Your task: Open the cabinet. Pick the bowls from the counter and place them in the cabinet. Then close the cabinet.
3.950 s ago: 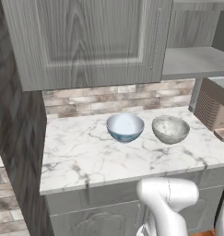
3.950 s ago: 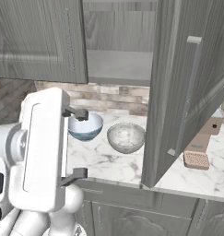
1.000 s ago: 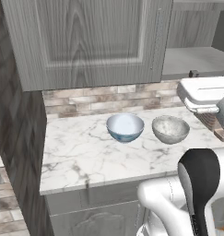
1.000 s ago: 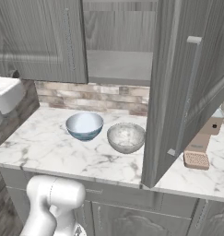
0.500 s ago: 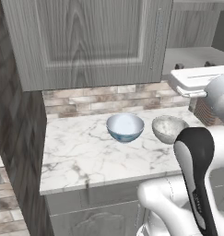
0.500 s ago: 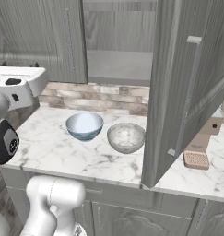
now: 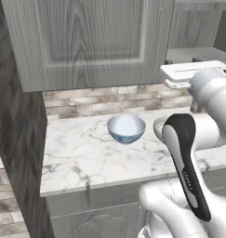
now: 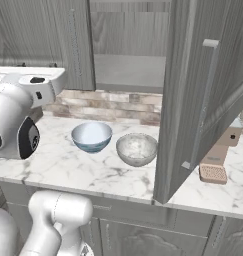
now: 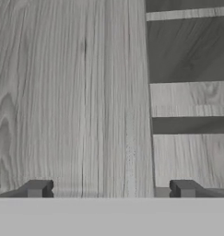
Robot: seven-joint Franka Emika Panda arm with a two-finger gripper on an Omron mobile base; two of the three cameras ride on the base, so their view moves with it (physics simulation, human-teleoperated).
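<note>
Gripper (image 9: 109, 189) level, jaws wide, facing the cabinet (image 9: 67, 92) door.

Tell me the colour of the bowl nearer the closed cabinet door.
Glossy light blue bowl with a white inside, clearest in the right base view.

From the left base view my own white arm covers most of the speckled grey-beige stone-like bowl (image 7: 159, 127); I see just its left rim. The grey wood-grain wall cabinet (image 8: 128, 45) runs off the top edge in both base views. The brown object (image 8: 217, 161) behind the open door I cannot identify
</note>
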